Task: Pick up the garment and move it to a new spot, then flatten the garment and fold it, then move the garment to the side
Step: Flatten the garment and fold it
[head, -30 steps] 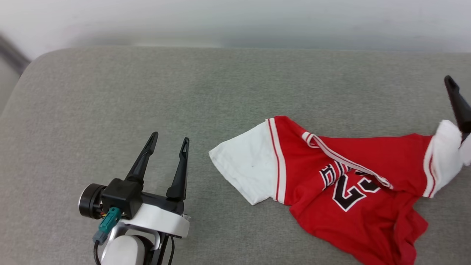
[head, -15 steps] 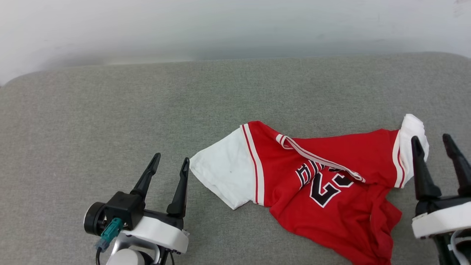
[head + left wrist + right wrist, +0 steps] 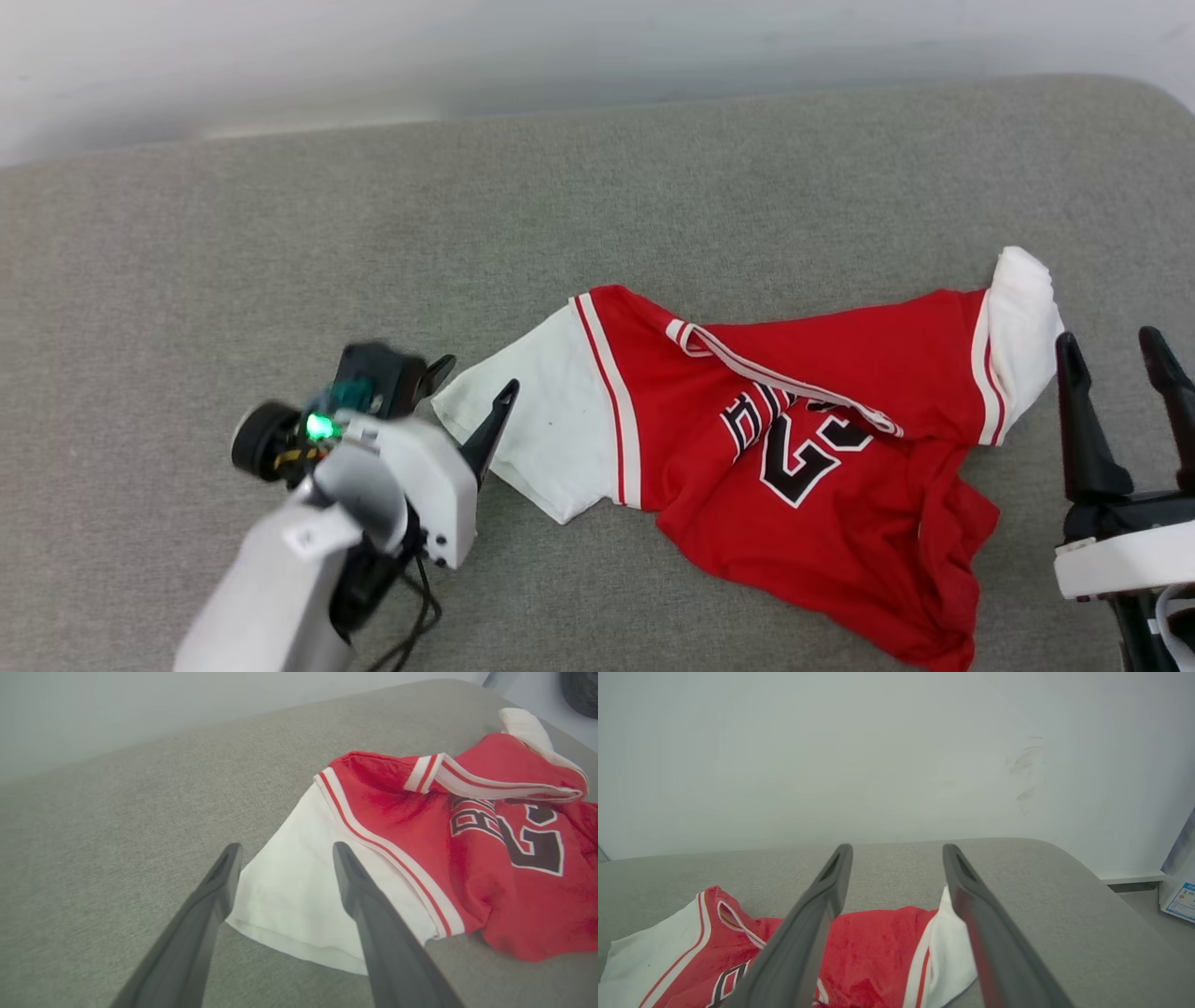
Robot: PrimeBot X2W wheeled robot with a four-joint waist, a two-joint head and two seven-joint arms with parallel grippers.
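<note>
You've got soft matt cloth in the garment (image 3: 896, 373), lying on a coarse woven grey cushion (image 3: 280, 233). Your left gripper (image 3: 478, 373) and right gripper (image 3: 1107, 338) look like matt dark plastic with smooth white shells.

Plain room: grey upholstery (image 3: 280, 233), white wall (image 3: 831, 742)

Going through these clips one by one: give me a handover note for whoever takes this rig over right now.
Left gripper: open above one white sleeve edge, not closed on it.
Right gripper: open, empty, beside the other sleeve.
Garment: rumpled on the grey cushion, collar flopped across the lettering, hem bunched.
Done: nothing flattened or folded.
Left: grasp, flatten, fold, move aside.
</note>
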